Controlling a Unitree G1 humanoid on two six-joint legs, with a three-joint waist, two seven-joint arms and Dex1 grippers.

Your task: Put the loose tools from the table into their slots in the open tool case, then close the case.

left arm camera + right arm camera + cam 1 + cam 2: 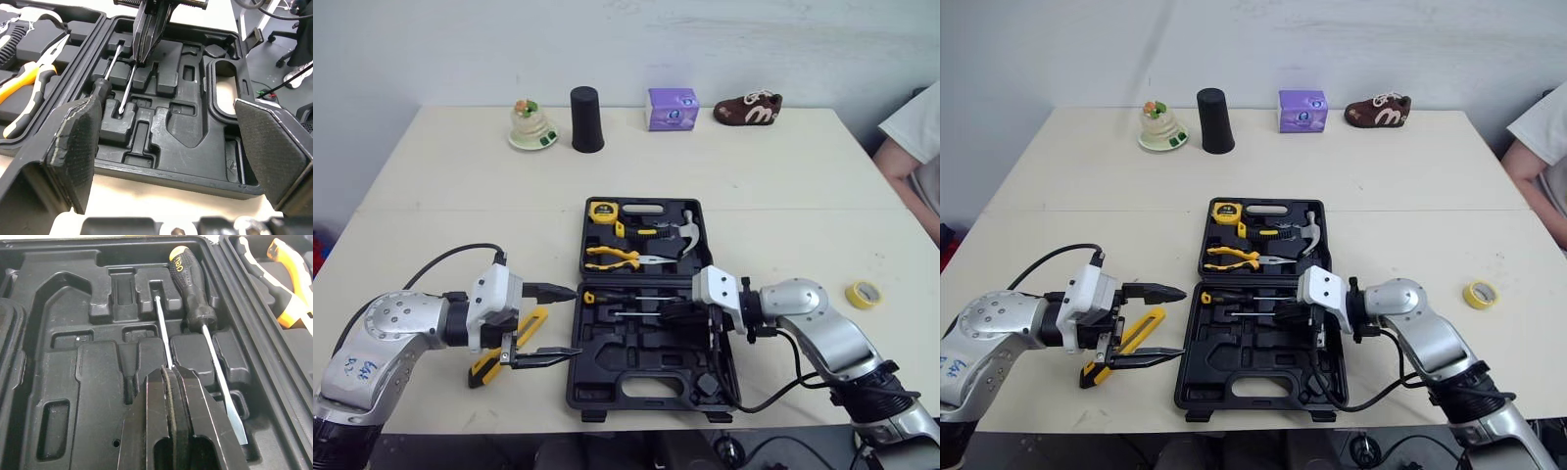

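Black fingers of the right gripper are pressed together on top of a screwdriver's handle, low over the front half of the case. Its handle end is hidden beneath the fingers. Pressing on the handle appears meant to steer the tip into its moulded groove. The tip lies there now, just beside a second screwdriver that sits fully in its own slot. Judgement: this tool is at or near seating, and lifting off should wait until the shaft lies flat in the recess, since a tilted shaft could foul the lid.

Across the case, the left gripper is spread wide and holds nothing. It hovers at the case's left edge, directly above a yellow and black knife lying loose on the table. That position suggests readiness for the next pick without crowding the right arm.

The rear half of the case holds the pliers, hammer and tape measure, all seated. A yellow tape roll lies on the table well apart from the case, to the right; whether it belongs in the case cannot be told. Several recesses in the front half are unfilled and the lid is open, so the task is judged partly done.
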